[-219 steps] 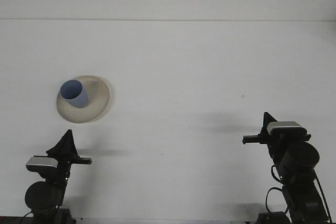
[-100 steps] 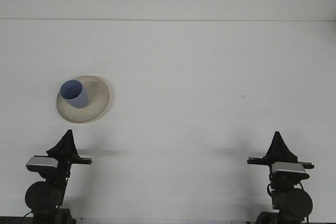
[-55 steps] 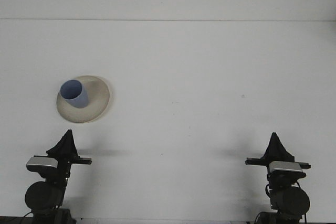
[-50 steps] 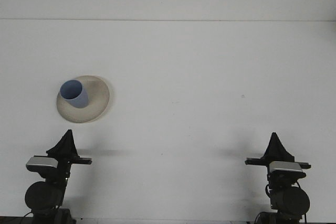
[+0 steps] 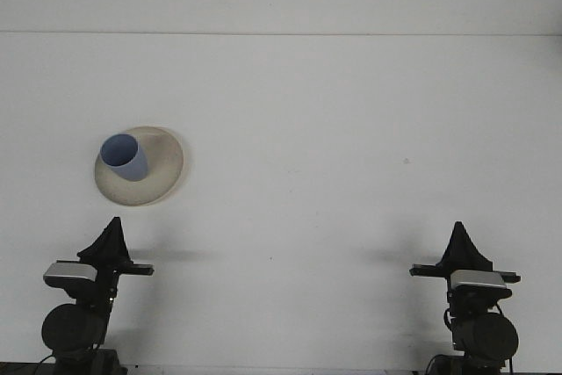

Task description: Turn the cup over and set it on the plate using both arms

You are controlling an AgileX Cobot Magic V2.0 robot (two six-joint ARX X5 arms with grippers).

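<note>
A light blue cup point(image 5: 124, 156) stands upright, mouth up, on the left part of a beige plate point(image 5: 161, 169) at the table's left side. My left gripper point(image 5: 112, 224) sits low near the front edge, below the plate and well apart from it, its fingers together in a single point with nothing held. My right gripper point(image 5: 458, 229) rests at the front right in the same pose, shut and empty, far from the cup.
The white table point(image 5: 307, 129) stretches back to a pale wall, with its far edge as a line across the top. A tiny dark speck point(image 5: 406, 162) lies right of centre.
The right arm pulled back and down from its raised, turned pose to the front right edge, then stopped. Cup, plate and left arm have not moved.
</note>
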